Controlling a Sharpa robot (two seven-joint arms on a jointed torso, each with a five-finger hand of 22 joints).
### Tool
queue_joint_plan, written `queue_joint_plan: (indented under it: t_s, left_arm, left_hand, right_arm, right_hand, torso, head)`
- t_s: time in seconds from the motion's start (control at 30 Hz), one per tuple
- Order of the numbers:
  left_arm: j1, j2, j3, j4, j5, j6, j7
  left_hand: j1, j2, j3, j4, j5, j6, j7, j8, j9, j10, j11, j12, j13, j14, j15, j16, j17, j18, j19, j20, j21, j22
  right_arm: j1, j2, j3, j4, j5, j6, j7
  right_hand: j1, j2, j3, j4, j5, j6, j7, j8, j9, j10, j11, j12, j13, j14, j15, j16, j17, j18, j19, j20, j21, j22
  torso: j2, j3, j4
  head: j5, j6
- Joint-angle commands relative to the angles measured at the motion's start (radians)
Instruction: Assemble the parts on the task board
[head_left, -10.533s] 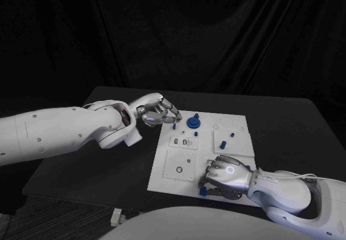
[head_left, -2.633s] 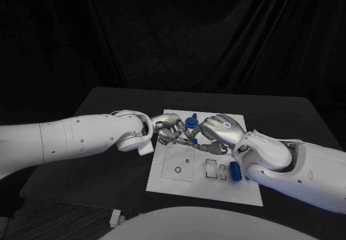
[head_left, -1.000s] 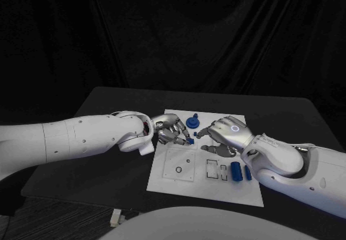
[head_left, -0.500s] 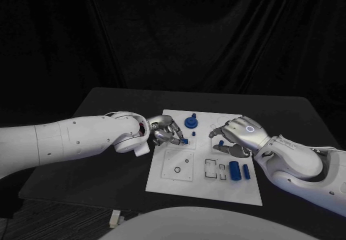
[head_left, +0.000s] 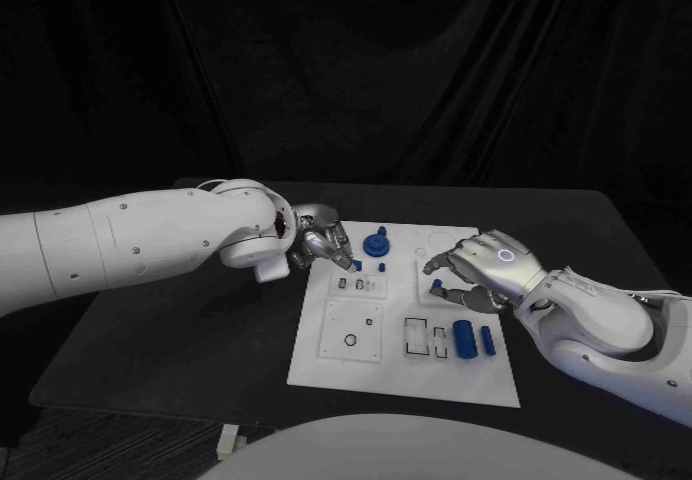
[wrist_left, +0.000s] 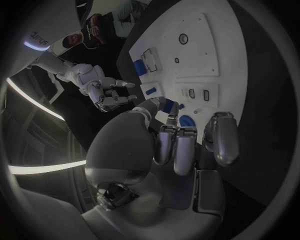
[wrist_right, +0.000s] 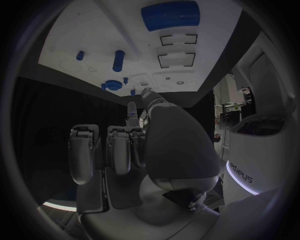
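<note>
The white task board (head_left: 346, 362) lies mid-table. My left hand (head_left: 320, 243) hovers at its far left corner with fingers curled in, and I see a small blue block held in them; the left wrist view shows the same curled fingers (wrist_left: 181, 145). My right hand (head_left: 483, 265) hangs over the board's right side, fingers apart and empty. A round blue part (head_left: 378, 243) stands at the far edge between the hands. A blue cylinder (head_left: 464, 338) and a thin blue bar (head_left: 488, 340) lie near the right edge. In the right wrist view I see the cylinder (wrist_right: 170, 15) and a standing blue peg (wrist_right: 118, 60).
Small blue pegs stand on the board at the far left (head_left: 358, 265) and under my right hand (head_left: 443, 291). Rectangular slots (head_left: 415, 336) sit beside the cylinder, a round hole (head_left: 351, 340) in the near left panel. The black table (head_left: 188, 340) surrounds the board.
My left hand has drawn back from the small slots toward the board's far left corner, and its arm has risen. My right hand has stayed over the right side.
</note>
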Motion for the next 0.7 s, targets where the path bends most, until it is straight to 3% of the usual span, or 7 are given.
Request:
queue_joint_plan:
  t_s: [0.03, 0.13, 0.33, 0.57, 0.7]
  left_arm:
    - [0.021, 0.022, 0.000, -0.012, -0.025, 0.121, -0.153]
    - [0.034, 0.057, 0.000, -0.040, -0.039, 0.169, -0.179]
    - [0.042, 0.130, 0.000, -0.102, -0.049, 0.258, -0.206]
    - [0.044, 0.206, 0.000, -0.172, -0.096, 0.290, -0.219]
    - [0.045, 0.249, 0.000, -0.212, -0.107, 0.315, -0.227]
  left_hand:
    - [-0.014, 0.001, 0.179, 0.121, 0.007, 0.001, -0.010, 0.145, 0.044, 0.020, -0.007, -0.002, 0.162, 0.072, -0.007, 0.002, 0.212, 0.013, -0.001, -0.006, -0.004, 0.176]
    - [-0.019, -0.001, 0.190, 0.105, 0.008, -0.001, -0.011, 0.151, 0.052, 0.022, -0.008, 0.000, 0.163, 0.073, -0.008, 0.004, 0.214, 0.013, 0.000, -0.008, -0.004, 0.176]
    - [-0.029, 0.001, 0.204, 0.085, 0.004, -0.003, -0.011, 0.153, 0.061, 0.028, -0.010, 0.008, 0.169, 0.076, -0.010, 0.007, 0.217, 0.012, 0.004, -0.010, 0.001, 0.177]
    - [-0.083, 0.008, 0.237, 0.042, 0.011, 0.015, -0.020, 0.161, 0.093, 0.043, -0.018, 0.028, 0.183, 0.088, -0.018, 0.023, 0.234, 0.009, 0.018, -0.018, 0.013, 0.180]
    - [-0.099, 0.015, 0.245, 0.035, 0.007, 0.016, -0.021, 0.161, 0.101, 0.046, -0.019, 0.032, 0.186, 0.089, -0.020, 0.024, 0.235, 0.009, 0.019, -0.019, 0.014, 0.180]
  right_arm:
    - [0.003, -0.004, 0.000, 0.008, -0.010, 0.011, -0.018]
    - [0.004, -0.012, 0.000, 0.016, -0.010, 0.011, -0.018]
    - [0.006, -0.031, 0.000, 0.026, -0.010, 0.016, -0.020]
    - [0.007, -0.052, 0.000, 0.035, -0.010, 0.027, -0.022]
    - [0.007, -0.058, 0.000, 0.038, -0.010, 0.030, -0.022]
  right_hand:
    - [-0.001, 0.009, 0.000, 0.006, 0.006, 0.007, 0.000, 0.006, -0.001, 0.106, -0.005, 0.004, 0.263, 0.097, -0.004, -0.005, 0.227, 0.000, 0.086, -0.006, -0.006, 0.253]
    - [-0.001, 0.010, 0.000, 0.008, 0.006, 0.008, -0.001, 0.006, -0.001, 0.106, -0.006, 0.004, 0.263, 0.097, -0.004, -0.006, 0.226, 0.000, 0.085, -0.006, -0.007, 0.253]
    - [-0.003, 0.013, 0.001, 0.012, 0.006, 0.011, -0.002, 0.007, -0.002, 0.106, -0.007, 0.004, 0.263, 0.097, -0.005, -0.006, 0.226, 0.001, 0.083, -0.006, -0.010, 0.252]
    - [-0.005, 0.015, 0.002, 0.015, 0.006, 0.012, -0.003, 0.007, -0.003, 0.106, -0.007, 0.004, 0.263, 0.097, -0.005, -0.006, 0.225, 0.001, 0.083, -0.006, -0.011, 0.251]
    - [-0.006, 0.017, 0.002, 0.017, 0.005, 0.012, -0.003, 0.007, -0.003, 0.106, -0.008, 0.004, 0.263, 0.097, -0.006, -0.007, 0.224, 0.002, 0.082, -0.007, -0.012, 0.251]
  torso:
    - [0.001, 0.0004, -0.0001]
    - [0.001, 0.0003, 0.0008]
    - [0.000, 0.0020, 0.0008]
    - [0.002, -0.0004, 0.0020]
    - [0.003, -0.0010, 0.0031]
  head:
    - [-0.004, 0.000]
    - [-0.009, 0.000]
    - [-0.019, 0.000]
    - [-0.025, 0.000]
    - [-0.024, 0.000]
